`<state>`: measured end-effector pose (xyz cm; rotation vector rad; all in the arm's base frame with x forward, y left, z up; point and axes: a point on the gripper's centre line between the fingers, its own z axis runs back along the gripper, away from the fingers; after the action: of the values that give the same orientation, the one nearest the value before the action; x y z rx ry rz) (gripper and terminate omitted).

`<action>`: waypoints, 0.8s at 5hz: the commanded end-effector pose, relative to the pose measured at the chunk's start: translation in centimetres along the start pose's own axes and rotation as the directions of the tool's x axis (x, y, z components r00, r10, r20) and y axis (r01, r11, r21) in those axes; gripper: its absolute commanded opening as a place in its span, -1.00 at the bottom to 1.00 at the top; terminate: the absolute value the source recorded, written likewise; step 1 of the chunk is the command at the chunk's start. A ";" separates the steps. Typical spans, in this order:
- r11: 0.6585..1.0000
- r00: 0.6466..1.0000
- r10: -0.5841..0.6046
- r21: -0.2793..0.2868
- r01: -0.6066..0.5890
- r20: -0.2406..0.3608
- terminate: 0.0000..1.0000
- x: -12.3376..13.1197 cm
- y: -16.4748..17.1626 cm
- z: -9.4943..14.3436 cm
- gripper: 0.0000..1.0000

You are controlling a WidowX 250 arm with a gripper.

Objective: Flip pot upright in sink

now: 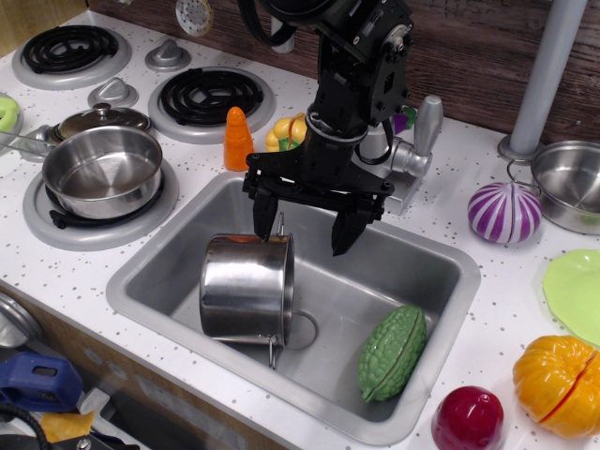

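The shiny steel pot point(244, 286) lies on its side in the left part of the grey sink point(427, 272), its open mouth facing right and a thin wire handle pointing up at the rim. My gripper point(305, 228) hangs just above the pot's rim with its jaws wide apart. The left finger point(265, 217) is close beside the pot's upper handle, and the right finger point(342, 234) hangs over the bare sink floor. Nothing is held between them.
A green bumpy vegetable point(392, 352) lies in the sink's right front corner. The faucet point(412, 155) stands behind the sink. A wide steel pan point(101, 169) sits on the left burner. An orange carrot point(238, 139), a purple striped vegetable point(504, 212), a steel bowl point(572, 183), a pumpkin point(561, 384) and a red ball point(469, 419) lie around.
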<state>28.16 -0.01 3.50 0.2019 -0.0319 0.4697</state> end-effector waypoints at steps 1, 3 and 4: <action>1.000 1.000 0.000 0.000 0.000 0.000 -1.00 0.0 0.0 0.0 1.00; 0.967 0.992 -0.120 0.223 0.125 -0.037 -1.00 0.2 0.3 -0.6 1.00; 0.950 0.990 -0.139 0.277 0.143 -0.035 -1.00 0.2 0.5 -1.1 1.00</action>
<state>27.27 1.34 1.28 0.5187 0.1096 0.3022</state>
